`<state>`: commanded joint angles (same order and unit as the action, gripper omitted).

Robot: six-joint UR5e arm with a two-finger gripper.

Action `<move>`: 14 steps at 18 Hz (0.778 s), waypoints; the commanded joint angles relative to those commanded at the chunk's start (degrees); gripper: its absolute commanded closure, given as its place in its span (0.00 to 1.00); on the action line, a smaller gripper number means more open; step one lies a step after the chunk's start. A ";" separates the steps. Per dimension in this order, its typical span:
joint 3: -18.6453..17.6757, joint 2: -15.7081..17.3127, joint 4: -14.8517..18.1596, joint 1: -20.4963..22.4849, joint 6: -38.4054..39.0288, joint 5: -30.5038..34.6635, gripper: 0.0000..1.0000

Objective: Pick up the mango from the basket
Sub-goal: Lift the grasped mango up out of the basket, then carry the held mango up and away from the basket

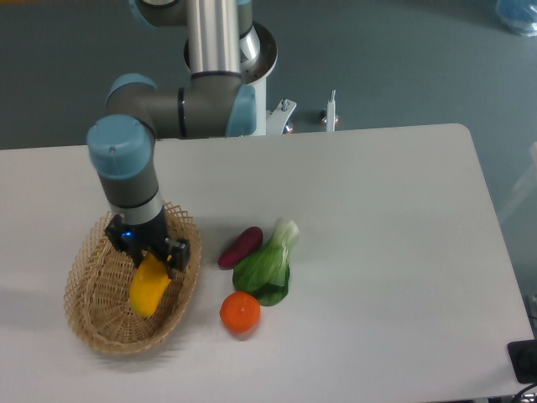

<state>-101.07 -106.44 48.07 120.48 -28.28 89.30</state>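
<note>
Mango, a smooth elongated yellow-orange fruit (148, 287), is lying inside the shallow oval woven wicker basket (92, 323) at the near left of the white table (386, 252). Its upper end is sitting between the fingers of the black two-finger gripper (153, 259), which is pointing straight down into the basket from the grey and blue robot arm (126, 172) above. The jaws are standing on either side of the fruit's far end and appear closed against it, though the contact itself is too small to confirm. The rest of the mango is angling down and to the left toward the basket floor; whether it is resting there or already lifted clear is not possible to tell.

Judging by its look, the mango is likely rigid and light, with a glossy, slippery skin and a rounded taper. A grip near the tip risks the fruit pivoting or sliding out, so a hold across the narrow width closer to the middle would be steadier.

Outside the basket, to its right, a dark purple eggplant-shaped piece (240, 247) is lying beside a green and white leafy vegetable (270, 264). A round orange fruit (240, 311) is sitting just nearer, touching or almost touching the leaves.
</note>
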 joint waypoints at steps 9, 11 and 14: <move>0.35 7.47 10.99 14.15 -16.26 -0.62 0.37; 0.26 8.44 12.74 17.05 -20.13 -0.62 0.37; 0.35 11.07 15.55 22.06 -26.27 -2.28 0.37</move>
<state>-100.72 -95.37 63.62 142.54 -54.55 87.02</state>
